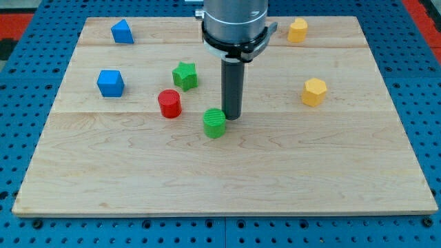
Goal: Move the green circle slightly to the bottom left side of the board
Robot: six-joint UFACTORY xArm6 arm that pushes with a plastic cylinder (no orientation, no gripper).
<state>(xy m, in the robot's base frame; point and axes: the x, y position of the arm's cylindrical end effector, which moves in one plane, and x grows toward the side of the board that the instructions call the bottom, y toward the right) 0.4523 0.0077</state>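
The green circle [214, 122] is a short green cylinder near the middle of the wooden board [220, 179]. My tip [231, 116] is the lower end of the dark rod, right next to the green circle's upper right side and seeming to touch it. The rod hangs from the grey arm at the view's top centre.
A red cylinder [169, 103] stands left of the green circle, with a green star [185, 75] above it. A blue cube [110, 83] and a blue block [122, 32] are at the upper left. Two yellow blocks sit at the right [314, 91] and top right [298, 30].
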